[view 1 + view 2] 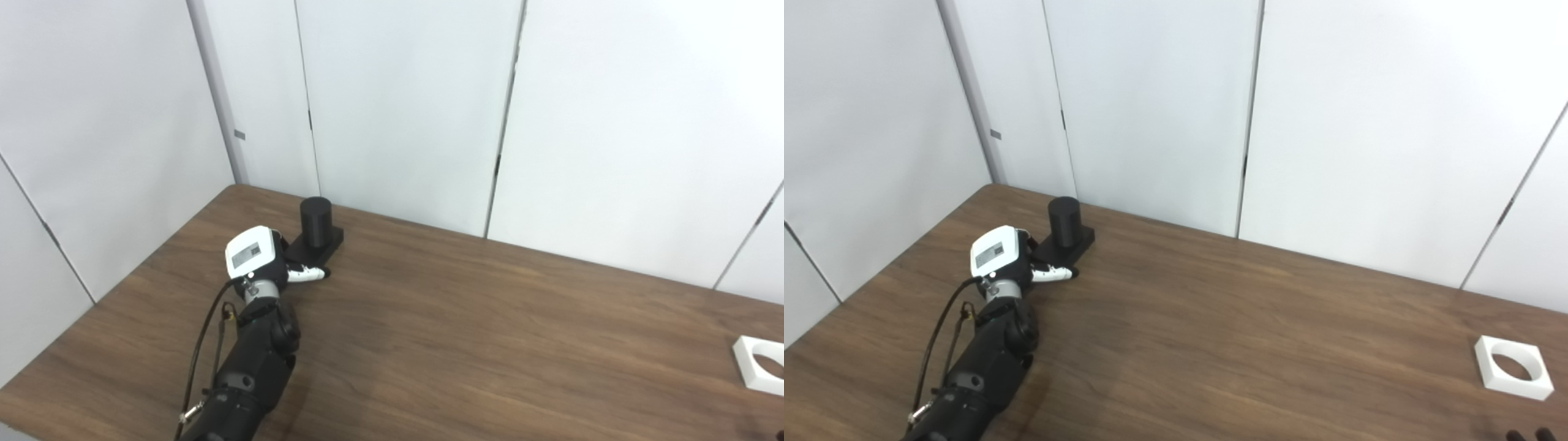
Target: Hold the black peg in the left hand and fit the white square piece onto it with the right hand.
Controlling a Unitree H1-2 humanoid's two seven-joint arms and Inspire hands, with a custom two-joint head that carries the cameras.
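The black peg (pixel 315 222) is a short upright cylinder on a flat black base (pixel 327 240), standing at the table's far left near the wall. My left hand (pixel 260 257) rests at the base's near-left corner, its white back towards the camera. Its thumb (pixel 306 274) stretches out along the base's front edge, and its other fingers are hidden behind the palm. It holds nothing that I can see. The white square piece (pixel 1513 384), with a round hole, lies flat at the table's near right. Of my right hand (pixel 1528 435) only dark fingertips show, at the bottom edge just short of the piece.
The brown wooden table (pixel 465 331) runs up to white wall panels (pixel 404 110) at the back and left. The left forearm (pixel 257 367) and its cable (pixel 199 355) lie across the near-left part of the table.
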